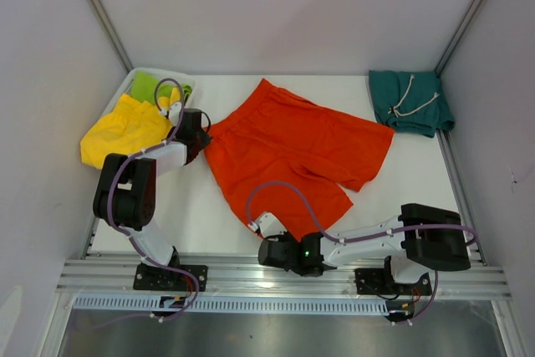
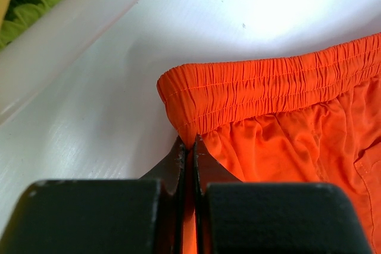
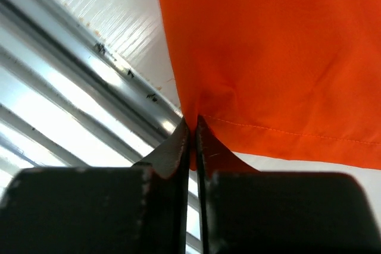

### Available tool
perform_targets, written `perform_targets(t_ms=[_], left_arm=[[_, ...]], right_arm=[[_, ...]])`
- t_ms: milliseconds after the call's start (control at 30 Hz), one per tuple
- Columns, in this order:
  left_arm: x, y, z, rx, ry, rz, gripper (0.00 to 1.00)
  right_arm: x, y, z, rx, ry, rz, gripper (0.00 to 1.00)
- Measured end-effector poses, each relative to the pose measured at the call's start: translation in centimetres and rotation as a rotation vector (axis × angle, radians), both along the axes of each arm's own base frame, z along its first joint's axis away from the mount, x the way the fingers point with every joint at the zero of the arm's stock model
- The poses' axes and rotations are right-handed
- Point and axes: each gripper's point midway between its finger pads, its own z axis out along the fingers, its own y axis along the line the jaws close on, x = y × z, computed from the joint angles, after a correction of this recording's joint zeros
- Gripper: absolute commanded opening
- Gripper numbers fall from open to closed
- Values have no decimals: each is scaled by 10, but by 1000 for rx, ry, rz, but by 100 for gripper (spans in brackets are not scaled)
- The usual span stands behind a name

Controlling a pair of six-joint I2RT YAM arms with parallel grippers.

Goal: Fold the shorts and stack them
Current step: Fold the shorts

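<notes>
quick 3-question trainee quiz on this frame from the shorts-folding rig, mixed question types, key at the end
1. True or false: the left gripper is shut on a waistband corner of the orange shorts.
2. The right gripper pinches: A) a white drawstring, B) a hem corner of the orange shorts, C) nothing.
3. Where on the table do the teal shorts lie, and are they folded?

Key: 1 true. 2 B. 3 At the far right corner, folded.
</notes>
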Motion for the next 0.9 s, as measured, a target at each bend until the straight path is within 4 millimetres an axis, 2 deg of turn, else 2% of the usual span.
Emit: perform_targets(t_ms=[200, 400, 567, 733, 900], left_arm=[[2, -2, 3, -4, 2, -14, 0], [-5, -3, -1, 0, 37, -29, 0], [-11, -2, 9, 12, 42, -39, 0], [-16, 0, 37, 32, 28, -54, 0], [-22, 5, 82, 62, -4, -71, 0]], right_arm=[[-25, 3, 9, -6, 3, 91, 0], [-62, 31, 45, 116, 35, 216, 0], [-74, 47, 63, 171, 55, 248, 0], [-81, 48, 65, 184, 77, 266, 0], [-87, 54, 75, 220, 86, 283, 0]])
